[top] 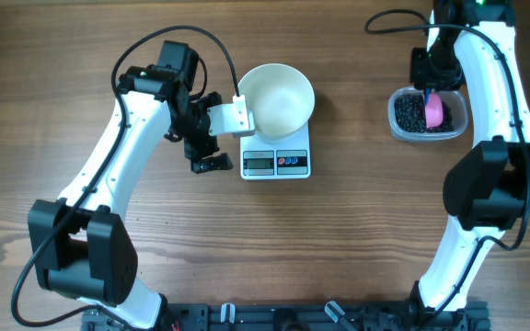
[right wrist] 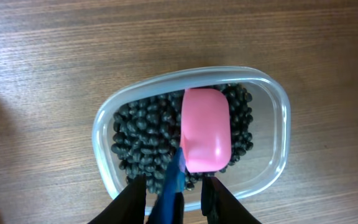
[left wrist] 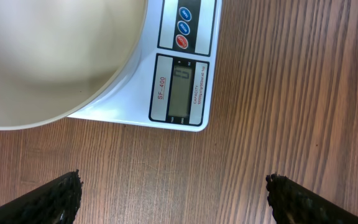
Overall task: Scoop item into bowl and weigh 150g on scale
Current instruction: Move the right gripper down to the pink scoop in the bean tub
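Observation:
The white bowl [top: 277, 97] [left wrist: 48, 56] stands empty on the small white scale [top: 276, 163] [left wrist: 179, 87]. The black beans, the item [top: 410, 115] [right wrist: 142, 137], fill a clear plastic tub [top: 398, 124] [right wrist: 278, 124] at the far right. A pink scoop [top: 434, 110] [right wrist: 205, 130] with a blue handle lies on the beans. My right gripper [top: 428, 85] [right wrist: 174, 183] straddles that handle with its fingers drawn in close; a thin gap shows at the right fingertip, and contact lower down is hidden. My left gripper [top: 205, 156] [left wrist: 174, 182] hangs open over bare table just left of the scale.
The scale's display and round buttons face the table's front edge. Bare wood lies between the scale and the tub. Black cables trail from both arms near the table's far edge.

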Motion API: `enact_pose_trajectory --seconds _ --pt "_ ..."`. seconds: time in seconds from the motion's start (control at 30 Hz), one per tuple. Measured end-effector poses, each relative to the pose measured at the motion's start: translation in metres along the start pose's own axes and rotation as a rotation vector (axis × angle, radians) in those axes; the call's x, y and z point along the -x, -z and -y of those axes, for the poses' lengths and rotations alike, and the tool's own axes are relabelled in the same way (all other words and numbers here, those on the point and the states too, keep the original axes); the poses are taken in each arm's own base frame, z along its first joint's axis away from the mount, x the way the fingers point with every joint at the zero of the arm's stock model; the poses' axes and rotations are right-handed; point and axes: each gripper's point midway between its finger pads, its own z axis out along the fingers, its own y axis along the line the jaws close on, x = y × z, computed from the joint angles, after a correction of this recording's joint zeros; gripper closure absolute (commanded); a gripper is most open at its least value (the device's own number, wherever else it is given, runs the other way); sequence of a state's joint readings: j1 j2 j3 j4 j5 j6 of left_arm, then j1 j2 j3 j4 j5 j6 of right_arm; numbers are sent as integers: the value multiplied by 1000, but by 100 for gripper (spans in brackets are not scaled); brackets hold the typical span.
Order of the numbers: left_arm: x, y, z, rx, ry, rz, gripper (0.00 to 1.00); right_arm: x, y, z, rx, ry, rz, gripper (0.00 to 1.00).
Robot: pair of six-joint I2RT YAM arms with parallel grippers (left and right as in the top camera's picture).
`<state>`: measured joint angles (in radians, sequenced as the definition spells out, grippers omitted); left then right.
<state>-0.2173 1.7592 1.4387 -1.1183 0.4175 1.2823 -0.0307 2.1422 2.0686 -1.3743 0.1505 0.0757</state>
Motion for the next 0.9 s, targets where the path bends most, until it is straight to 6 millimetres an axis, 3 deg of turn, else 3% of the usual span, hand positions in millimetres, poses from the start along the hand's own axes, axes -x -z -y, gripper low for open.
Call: enact_pose_trajectory --seconds 0.23,0.37,0.73,0.9 --pt "0 0 0 0 0 0 0 -6 -8 -1 -2 4 -25 71" --pt "0 0 0 0 0 0 0 -13 -22 -1 -4 27 -51 96" --pt "0 0 0 0 0 0 0 -10 -25 16 -1 70 -46 96" --pt "0 0 0 0 0 0 0 -7 -27 44 170 -7 -16 92"
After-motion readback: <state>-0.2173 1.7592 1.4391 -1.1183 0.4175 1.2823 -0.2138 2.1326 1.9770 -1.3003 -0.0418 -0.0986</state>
